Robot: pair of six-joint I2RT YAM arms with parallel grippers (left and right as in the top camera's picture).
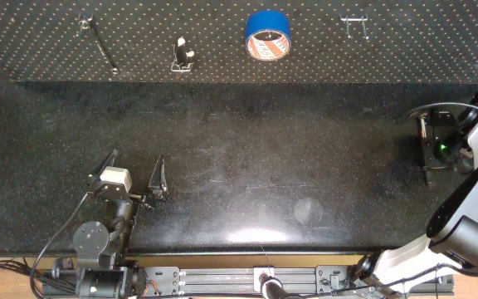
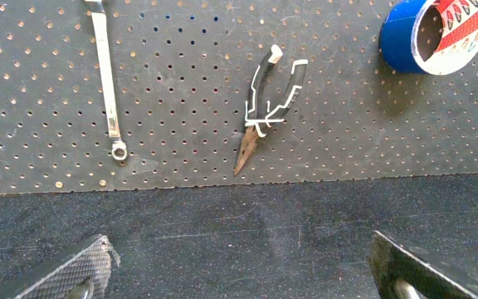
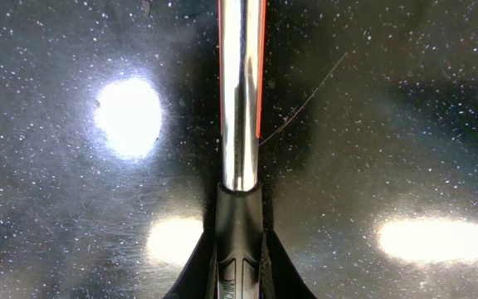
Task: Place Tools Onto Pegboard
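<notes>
Black speckled counter [image 1: 264,166] runs under both arms, and a dark pegboard [image 1: 438,50] spans the top of the overhead frame.

The right claw [image 3: 241,203] is clamped on a chrome tool shaft [image 3: 241,91] with an orange-red stripe along one edge. The shaft sticks straight out past the fingertips, low over the counter and its bright glare spots. I cannot tell which tool it is. In the overhead frame this claw sits at the right edge at mid-height, well below the pegboard.

The left claw [image 1: 134,166] is at the lower left of the overhead frame. Its fingers are spread apart with only counter between them, and it faces the pegboard.

On the pegboard, nearest that claw's line of sight, pliers [image 2: 268,104] with black-and-white handles hang nose down. A slim wrench [image 2: 106,75] hangs in the upper left of the board, ring end lowest. A blue tape roll [image 2: 430,33] hangs right of the pliers. Farther right, well apart from the rest, is a metal double hook [image 1: 354,26].
</notes>
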